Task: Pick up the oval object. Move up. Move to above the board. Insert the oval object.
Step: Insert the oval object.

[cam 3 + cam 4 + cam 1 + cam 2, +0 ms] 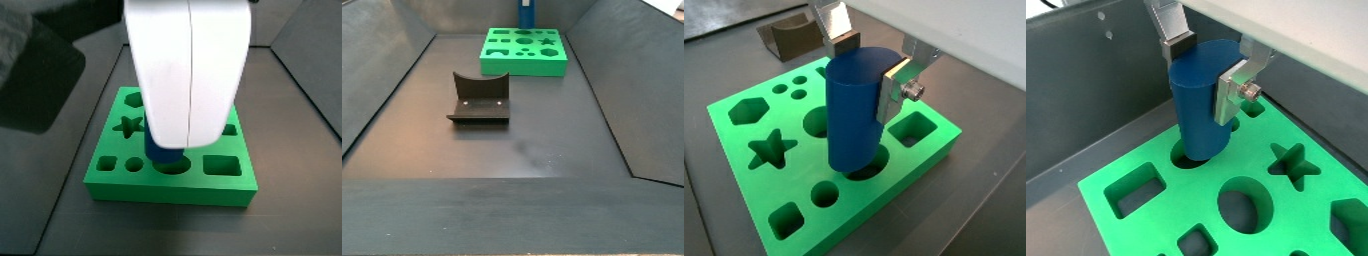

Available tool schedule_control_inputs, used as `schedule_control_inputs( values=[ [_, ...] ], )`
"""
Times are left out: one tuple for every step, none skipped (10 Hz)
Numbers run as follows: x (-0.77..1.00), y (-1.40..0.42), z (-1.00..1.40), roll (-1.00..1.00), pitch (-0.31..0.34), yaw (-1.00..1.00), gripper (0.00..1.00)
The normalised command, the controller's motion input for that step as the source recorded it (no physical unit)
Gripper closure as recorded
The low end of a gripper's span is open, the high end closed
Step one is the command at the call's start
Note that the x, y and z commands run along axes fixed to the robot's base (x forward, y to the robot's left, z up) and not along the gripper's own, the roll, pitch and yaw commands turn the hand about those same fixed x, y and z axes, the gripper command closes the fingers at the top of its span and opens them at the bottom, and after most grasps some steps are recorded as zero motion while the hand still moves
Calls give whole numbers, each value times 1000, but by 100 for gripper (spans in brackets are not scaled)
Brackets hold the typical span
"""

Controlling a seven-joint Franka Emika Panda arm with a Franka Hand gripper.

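1. The oval object (855,112) is a smooth blue peg held upright, its lower end just above one of the holes of the board (764,190). Both wrist views show the bottom of the peg (1201,100) hovering over a rounded cut-out (how high I can't tell).
2. The pincer (869,68) is clamped on the peg near its top: one silver finger (835,30) against one side, the other finger (895,88) pressed flat on the opposite side. Same grip shows in a wrist view from the other angle (1207,65).
3. In a side view the big white wrist housing hides almost everything; only the foot of the peg (163,157) peeks out where it hangs above the green block (201,185).
4. The board is bright green and thick, with star (772,148), hexagon, round and square cut-outs.
5. It lies flat on the dark table (529,140), toward the far end in a side view (523,63), with the blue peg (527,14) held above its far edge.
6. The fixture (480,98), a dark bracket, stands well apart from the board, nearer the middle of the table.
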Motion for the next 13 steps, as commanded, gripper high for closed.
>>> schedule_control_inputs(
  values=[
    [74, -169, -289, 54, 0, 0, 100],
    [40, -154, -291, 59, -6, 0, 100],
    [77, -146, -309, 61, -3, -23, 100],
    [74, -117, -306, 44, -10, -34, 100],
    [197, -63, -257, 14, -11, -34, 100],
    [274, -46, -283, 0, -47, -57, 100],
    [386, -40, -277, 0, -43, -97, 100],
    [391, -23, -283, 0, -50, -129, 100],
    [417, -3, -303, 0, -46, -131, 100],
    [274, 0, -343, 0, -70, -126, 100],
    [0, 0, -574, 19, -94, -54, 100],
    [-440, 163, -823, 34, -140, -180, 100],
    [-526, 197, -871, 33, -161, -151, 100]
  ],
)
